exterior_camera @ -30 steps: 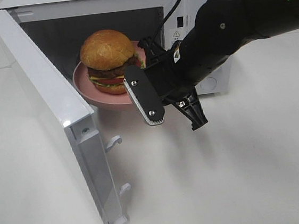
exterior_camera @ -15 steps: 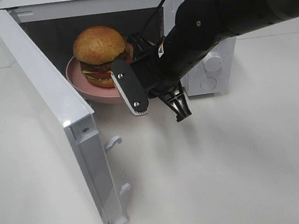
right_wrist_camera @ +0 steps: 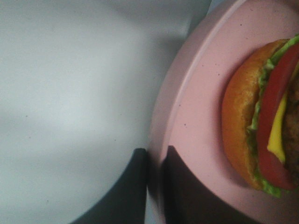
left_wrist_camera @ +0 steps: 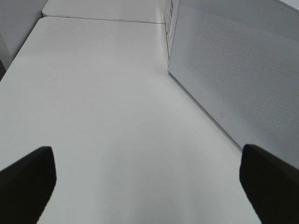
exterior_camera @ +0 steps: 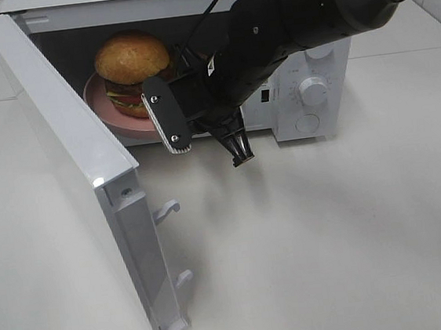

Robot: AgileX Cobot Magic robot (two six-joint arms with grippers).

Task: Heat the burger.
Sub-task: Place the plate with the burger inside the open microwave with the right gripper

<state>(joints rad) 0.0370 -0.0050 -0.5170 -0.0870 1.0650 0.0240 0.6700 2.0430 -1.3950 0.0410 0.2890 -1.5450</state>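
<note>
The burger (exterior_camera: 132,60), with a golden bun, red tomato, yellow cheese and green lettuce, sits on a pink plate (exterior_camera: 98,107) inside the open microwave's cavity (exterior_camera: 74,50). In the right wrist view, my right gripper (right_wrist_camera: 156,161) is shut on the rim of the plate (right_wrist_camera: 196,107), close beside the burger (right_wrist_camera: 261,116). From above, the black right arm (exterior_camera: 270,34) reaches into the cavity and hides those fingertips. My left gripper (left_wrist_camera: 145,186) is open over bare table, its dark fingers (left_wrist_camera: 28,179) far apart, and it does not show from above.
The white microwave door (exterior_camera: 69,149) swings out to the front left, with its latch hooks (exterior_camera: 166,210) facing the table. The control panel with knobs (exterior_camera: 313,91) is right of the cavity. A white perforated microwave panel (left_wrist_camera: 233,79) stands close beside the left gripper.
The right arm has carried the plate and burger leftward and deeper into the microwave cavity. The left gripper's state is unchanged.
</note>
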